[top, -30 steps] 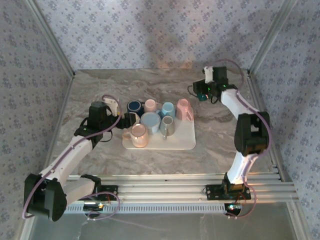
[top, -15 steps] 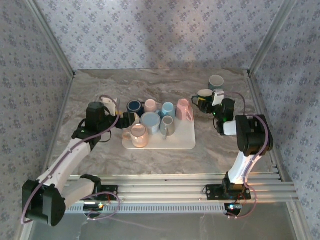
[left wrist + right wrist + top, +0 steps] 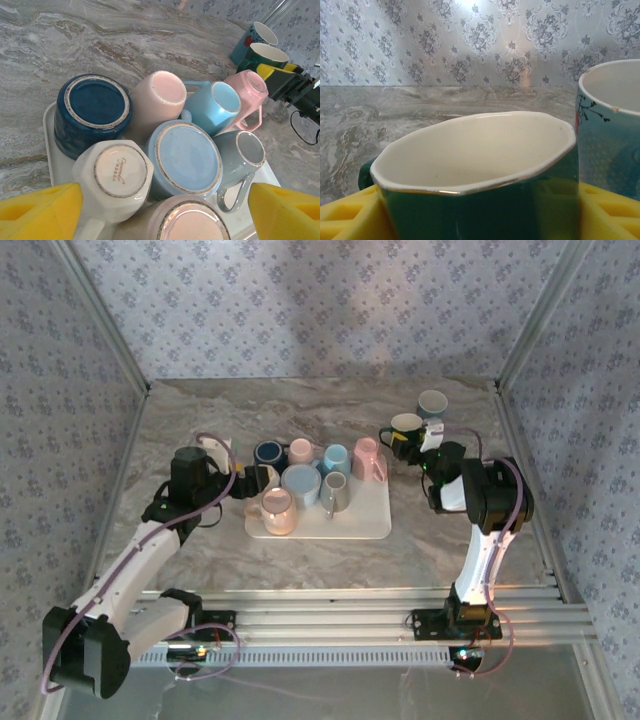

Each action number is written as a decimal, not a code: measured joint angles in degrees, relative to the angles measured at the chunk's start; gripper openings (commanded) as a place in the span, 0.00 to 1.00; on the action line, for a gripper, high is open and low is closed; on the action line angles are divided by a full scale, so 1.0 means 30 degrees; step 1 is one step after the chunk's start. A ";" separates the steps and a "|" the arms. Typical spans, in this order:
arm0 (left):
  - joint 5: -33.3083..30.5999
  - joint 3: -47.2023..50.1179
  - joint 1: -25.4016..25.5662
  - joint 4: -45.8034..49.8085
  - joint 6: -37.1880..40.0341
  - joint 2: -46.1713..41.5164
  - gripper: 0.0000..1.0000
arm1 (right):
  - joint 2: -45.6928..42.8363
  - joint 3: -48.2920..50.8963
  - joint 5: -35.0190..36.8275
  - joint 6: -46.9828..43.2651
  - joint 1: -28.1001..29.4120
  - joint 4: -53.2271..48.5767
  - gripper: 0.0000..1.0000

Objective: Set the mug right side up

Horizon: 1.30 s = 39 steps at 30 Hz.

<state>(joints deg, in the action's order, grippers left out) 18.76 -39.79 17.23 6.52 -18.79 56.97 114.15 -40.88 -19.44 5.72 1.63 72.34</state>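
A dark green mug [image 3: 406, 426] with a cream inside stands mouth up on the marble table at the back right. My right gripper [image 3: 420, 442] is shut on it. In the right wrist view the green mug [image 3: 480, 165] sits between the yellow pads [image 3: 350, 215] of the right gripper [image 3: 480, 205]. My left gripper [image 3: 250, 483] hovers open over the left side of the white tray [image 3: 370, 522]. In the left wrist view the left gripper [image 3: 165, 215] is over several mugs lying bottom up, among them a white octagonal mug [image 3: 117, 172] and a large light blue mug [image 3: 187, 157].
A teal mug [image 3: 432, 403] stands upright just behind the green one, and the teal mug [image 3: 612, 125] nearly touches it. On the tray [image 3: 49, 130] the navy mug [image 3: 92, 107] and pink mug [image 3: 247, 87] crowd together. Aluminium frame posts border the table.
The right arm came down from high at the back with the green mug, which now stands upright beside the teal mug. The left arm stayed nearly still over the tray.
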 measured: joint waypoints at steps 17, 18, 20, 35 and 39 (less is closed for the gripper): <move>-0.0576 0.0000 0.0000 0.0488 0.0000 -0.0736 0.86 | 0.0743 -0.0692 0.0051 0.0758 0.0000 0.0248 0.84; -0.0576 0.0000 0.0000 0.0488 0.0000 -0.0736 0.86 | 0.0765 -0.0714 0.0058 0.0758 0.0000 0.0248 0.87; -0.0634 0.0000 0.0000 0.0488 0.0007 -0.0736 0.86 | 0.0772 -0.0714 0.0051 0.0809 0.0000 0.0248 0.89; -0.0991 0.0000 0.0000 0.0495 0.0022 -0.0736 0.86 | -0.0066 -0.0219 0.0539 0.0816 -0.0117 0.1413 1.00; -0.0991 0.0000 0.0000 0.0488 0.0022 -0.0743 0.86 | -0.2171 0.1384 0.1282 0.0882 -0.0736 0.1275 1.00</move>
<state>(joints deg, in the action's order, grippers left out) 15.79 -39.79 17.23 7.99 -18.72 54.74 107.63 -36.73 -15.59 8.36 -0.58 76.16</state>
